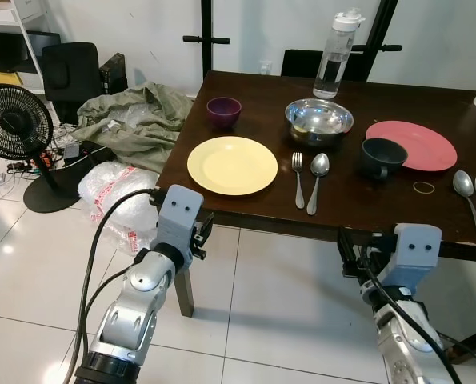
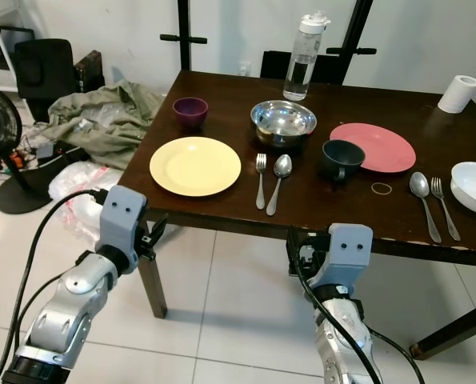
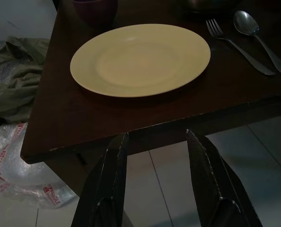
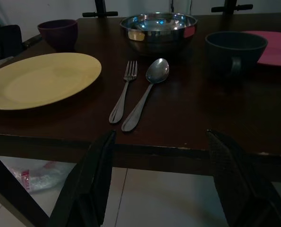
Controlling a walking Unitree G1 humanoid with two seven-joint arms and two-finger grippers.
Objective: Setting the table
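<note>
On the dark wooden table point(image 1: 358, 208) lies a yellow plate point(image 1: 232, 165), with a fork point(image 1: 298, 178) and a spoon point(image 1: 318, 180) just to its right. Behind them stand a purple bowl point(image 1: 223, 110), a steel bowl point(image 1: 318, 120), a dark mug point(image 1: 380, 157) and a red plate point(image 1: 414, 145). A second spoon point(image 2: 423, 204), a second fork point(image 2: 444, 206) and a white bowl point(image 2: 474, 186) are at the right end. My left gripper point(image 3: 157, 135) is open below the table's front edge, facing the yellow plate. My right gripper point(image 4: 161, 135) is open too, low before the fork and spoon.
A water bottle point(image 1: 336, 56) and a paper roll point(image 2: 458, 94) stand at the table's back. To the left on the tiled floor are a fan point(image 1: 14, 120), an olive cloth heap point(image 1: 138, 120), a plastic bag point(image 1: 118, 192) and a black chair point(image 1: 71, 72). A table leg point(image 1: 184, 292) is beside my left arm.
</note>
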